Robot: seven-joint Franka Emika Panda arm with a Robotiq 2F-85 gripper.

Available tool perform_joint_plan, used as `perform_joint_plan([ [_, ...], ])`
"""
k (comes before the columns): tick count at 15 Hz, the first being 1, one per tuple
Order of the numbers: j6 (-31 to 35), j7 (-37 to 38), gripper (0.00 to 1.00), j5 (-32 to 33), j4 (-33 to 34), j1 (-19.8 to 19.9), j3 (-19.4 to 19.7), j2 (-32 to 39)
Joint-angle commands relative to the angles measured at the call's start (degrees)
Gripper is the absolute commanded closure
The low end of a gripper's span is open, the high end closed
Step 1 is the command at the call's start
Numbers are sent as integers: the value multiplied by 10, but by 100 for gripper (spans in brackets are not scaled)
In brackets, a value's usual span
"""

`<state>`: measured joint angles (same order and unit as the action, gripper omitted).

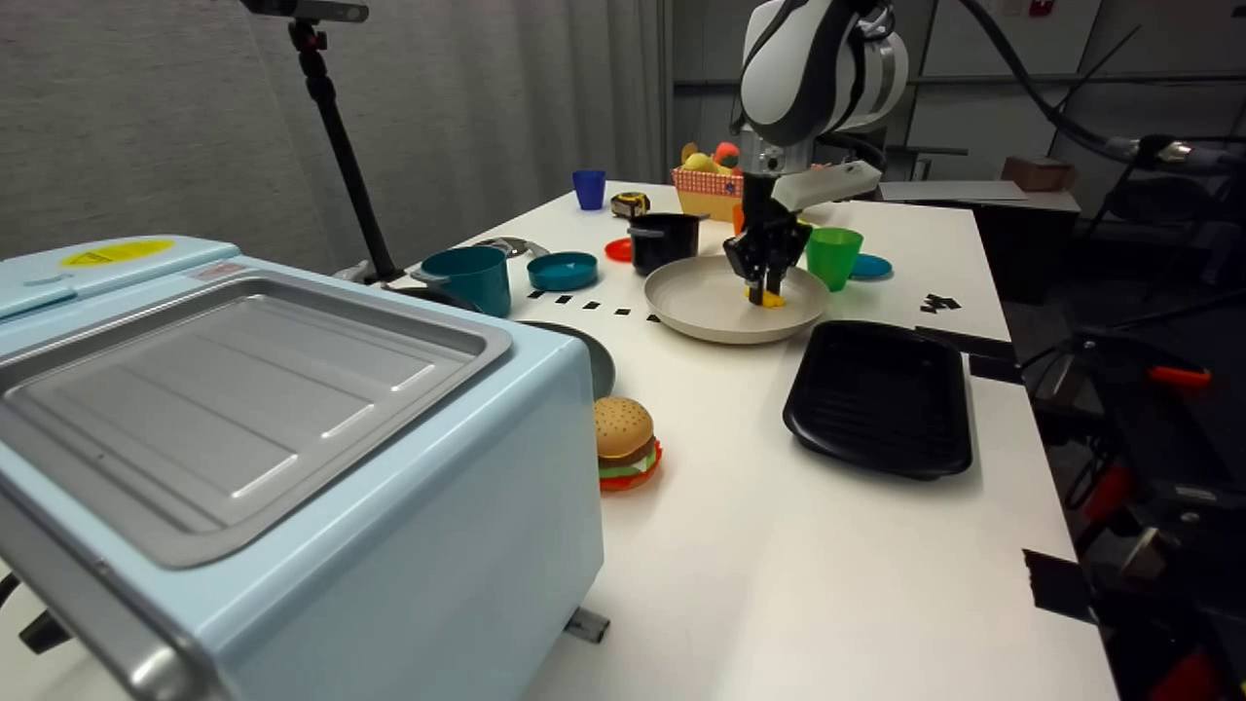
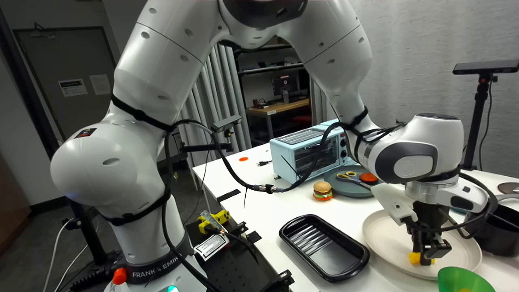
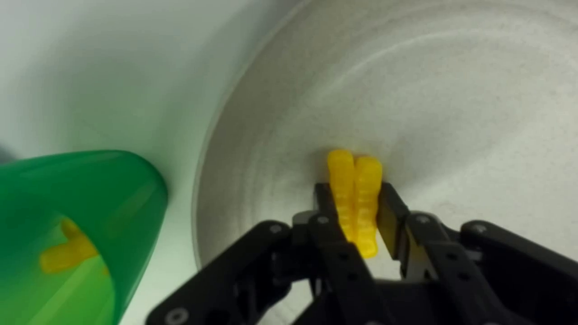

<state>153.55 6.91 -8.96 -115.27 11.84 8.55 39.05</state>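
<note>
In an exterior view, a white table [image 1: 759, 545] stretches away from me. Toward its far end a black robot gripper [image 1: 766, 290] points down at a round beige plate [image 1: 686, 297], with yellow sticks [image 1: 776, 301] at its fingertips. A green cup [image 1: 833, 255] stands just beside the plate, and a black ridged pan [image 1: 881, 394] lies nearer me. In the foreground is a pale blue toaster oven [image 1: 467, 516], with a toy hamburger [image 1: 624, 433] near it. A teal pot [image 1: 477, 277] and a black pot [image 1: 665, 245] stand farther back.

In an exterior view, the white robot arm [image 2: 336, 56] arches over the table, its gripper low above the beige plate, yellow showing on both sides of a dark finger. Scissors [image 2: 357, 181] and an orange-red disc [image 2: 369, 177] rest on a gray-green plate [image 2: 350, 191] by the oven.

In the wrist view, the jaws stand nearly together, clamped from either side on two ridged yellow sticks lying side by side. The sticks are on or right above the plate; I cannot tell which. Yellow pieces [image 3: 67, 255] also show inside the green cup.
</note>
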Motion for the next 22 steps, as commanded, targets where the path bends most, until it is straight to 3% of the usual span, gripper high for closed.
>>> perform_joint_plan([
  [1, 14, 0, 93, 11, -12, -6, 9, -14],
  [14, 2, 11, 93, 53, -108, -13, 52, -151],
  [22, 2, 24, 93, 83, -134, -6, 97, -184],
])
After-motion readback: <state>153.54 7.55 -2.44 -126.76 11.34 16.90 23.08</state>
